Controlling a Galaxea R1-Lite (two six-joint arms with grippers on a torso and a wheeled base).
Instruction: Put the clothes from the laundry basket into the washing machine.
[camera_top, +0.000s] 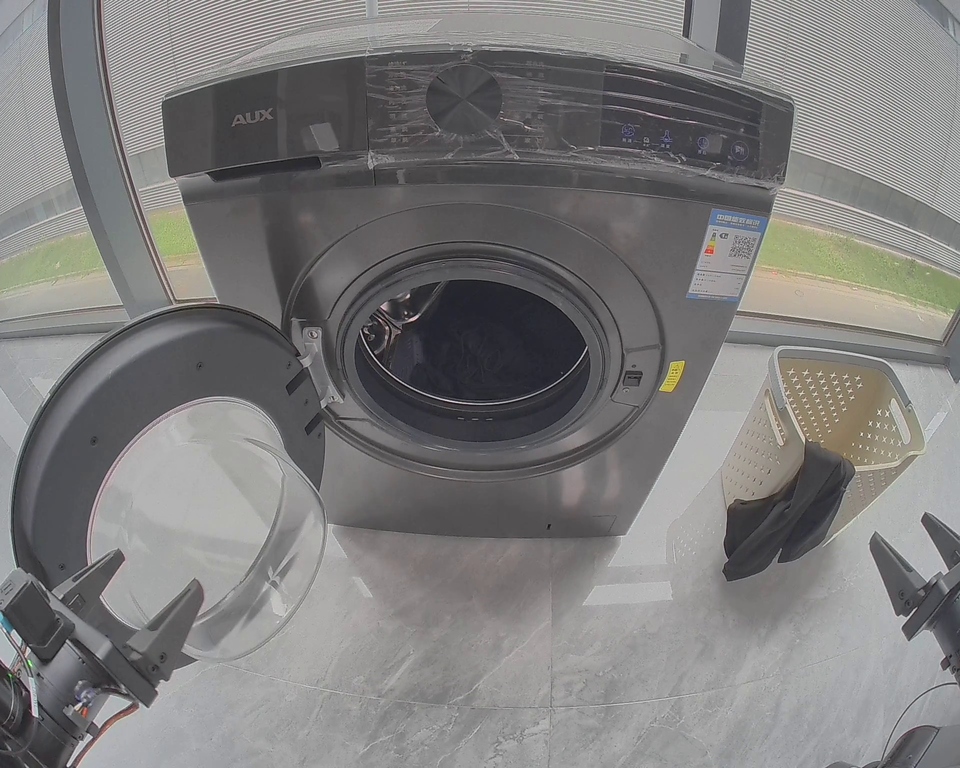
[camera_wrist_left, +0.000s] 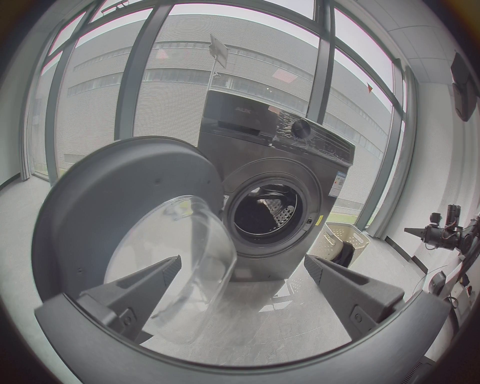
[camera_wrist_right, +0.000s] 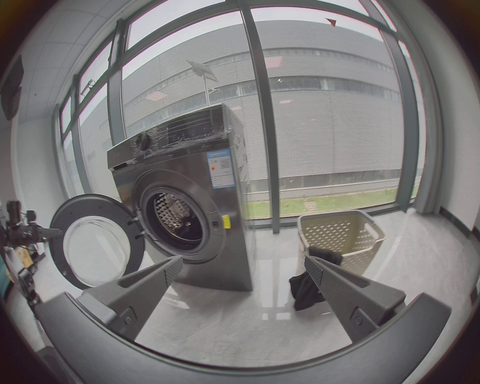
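Soft, even daylight pours in through the tall windows (camera_wrist_right: 325, 125) beyond my jaws. The glossy floor (camera_top: 480, 640) ahead of them mirrors pale glare, and the drum (camera_top: 470, 350) is dark inside. My wrist views bow strongly, their corners blackened.

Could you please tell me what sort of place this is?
Likely a laundry test corner in a glass-walled building: a front-loading washing machine, door open, stands on the polished floor before tall windows, with a laundry basket beside it, a dark garment draped over its rim.
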